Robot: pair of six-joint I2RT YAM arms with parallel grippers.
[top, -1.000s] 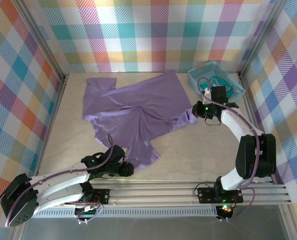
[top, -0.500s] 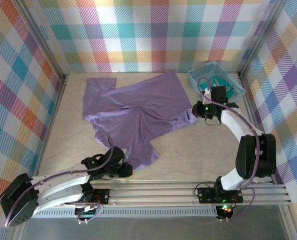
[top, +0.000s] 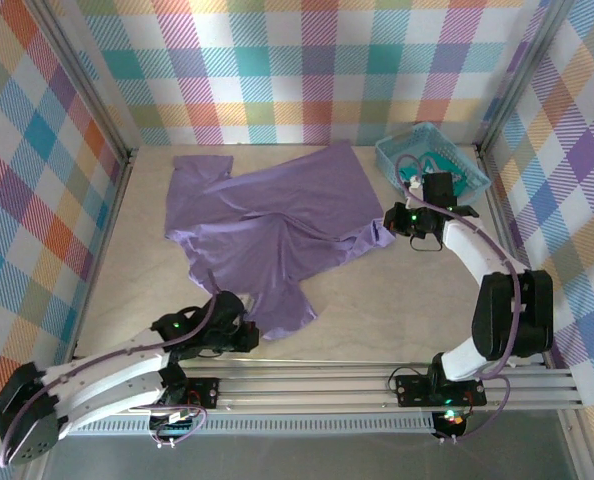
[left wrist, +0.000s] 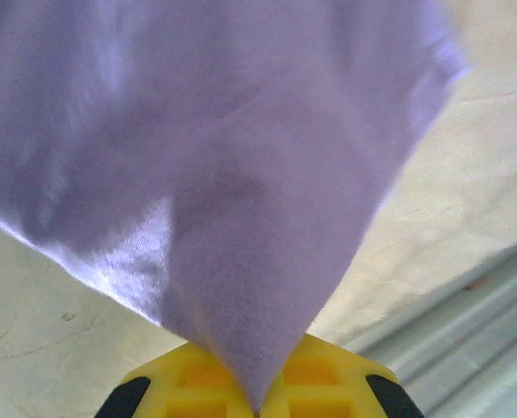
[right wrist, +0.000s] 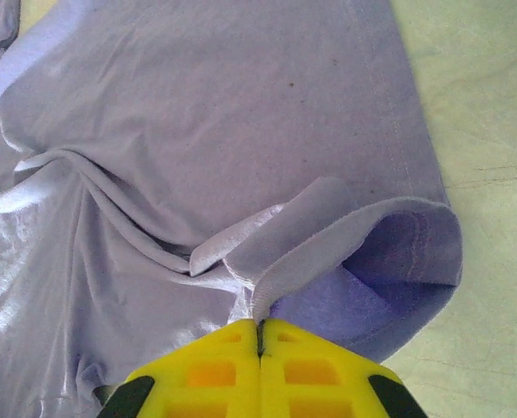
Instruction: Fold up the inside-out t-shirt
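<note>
Where the lavender t-shirt (top: 267, 225) ends at its near hem, the left claw (top: 249, 337) is clamped shut on the fabric. In its wrist view the cloth narrows to a point that disappears between the yellow fingers (left wrist: 328, 383), lifted off the desk (top: 397, 300) and hanging taut above it. The right claw (top: 387, 222) is likewise closed, pinching the bottom hem at the shirt's right side. The wrist camera shows the two yellow pads pressed together with a thin fold of hem between them, and the bottom opening curls open just beside them.

The shirt lies spread and rumpled across the middle and far-left part of the desk, with creases running through its centre. A teal basket (top: 389, 163) sits in the far right corner, close behind the right claw and apart from the shirt, with a teal garment (top: 442, 160) inside. The right arm's cable loops over the basket's near side. An aluminium rail (top: 377, 385) runs along the near edge.
</note>
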